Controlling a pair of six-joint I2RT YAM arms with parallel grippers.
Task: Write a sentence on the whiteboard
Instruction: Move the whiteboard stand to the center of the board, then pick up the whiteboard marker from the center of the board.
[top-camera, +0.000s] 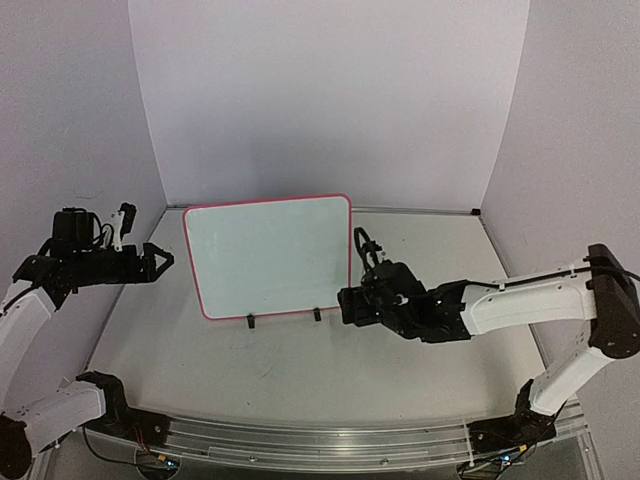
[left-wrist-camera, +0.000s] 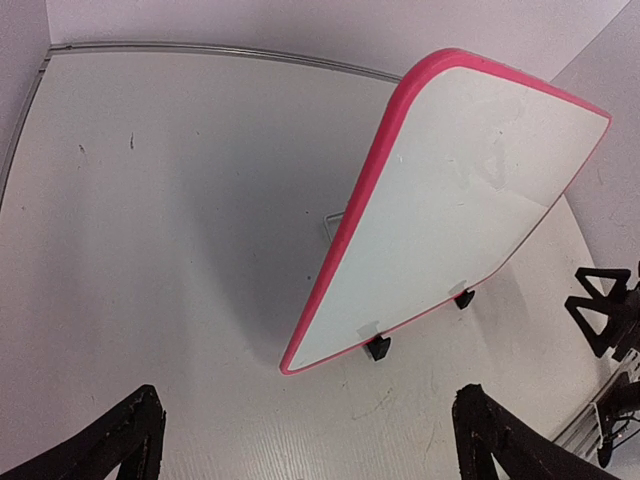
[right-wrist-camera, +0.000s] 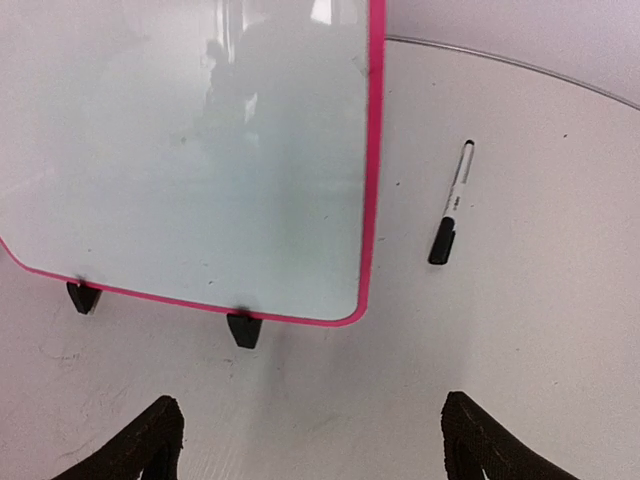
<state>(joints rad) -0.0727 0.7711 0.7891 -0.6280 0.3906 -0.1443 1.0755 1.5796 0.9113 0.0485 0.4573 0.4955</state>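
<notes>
- The whiteboard (top-camera: 268, 257) stands upright mid-counter (top-camera: 300, 370) on two black feet (right-wrist-camera: 243, 329), its face plain white.
- A black-capped marker (right-wrist-camera: 452, 203) lies apart, to its right; the barrel print is too small to read.
- Left jaws: wide, empty.
- Right jaws: wide, empty.

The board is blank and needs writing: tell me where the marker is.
In the right wrist view, the black-capped marker lies flat on the table, just right of the whiteboard, clear of its pink-red rim.

Enclosed by plain pale walls (top-camera: 330, 90) on three sides; floored with scuffed white counter (top-camera: 300, 365); lit softly and evenly.
</notes>
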